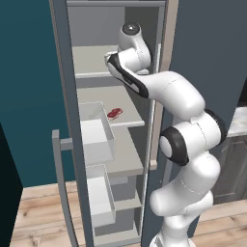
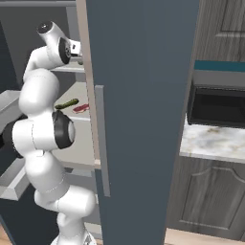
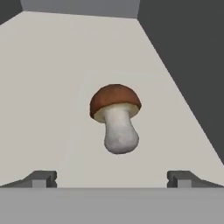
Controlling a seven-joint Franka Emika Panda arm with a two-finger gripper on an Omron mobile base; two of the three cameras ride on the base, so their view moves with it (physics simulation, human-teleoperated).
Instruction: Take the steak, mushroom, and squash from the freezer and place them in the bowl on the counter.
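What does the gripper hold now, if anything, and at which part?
Nothing is held. The gripper is open, and the mushroom lies on the pale freezer shelf ahead of its fingertips, apart from them.

Three cameras on me, all turned toward the open freezer (image 1: pixel 108 144).

My left base camera sits behind my arm (image 1: pixel 185 144) and looks forward and slightly down, straight into the freezer's shelves and door bins, at middling range. My right base camera looks from the other side; the freezer door's outer face takes up its middle, with the counter (image 2: pixel 210 141) and microwave (image 2: pixel 217 106) to the right. Both base views share my arm and the middle shelf, where the steak (image 1: pixel 115 113) lies. My hand camera looks along my tool (image 3: pixel 112 178), very close over a pale shelf (image 3: pixel 52 87), with the mushroom (image 3: pixel 116 118) just ahead.
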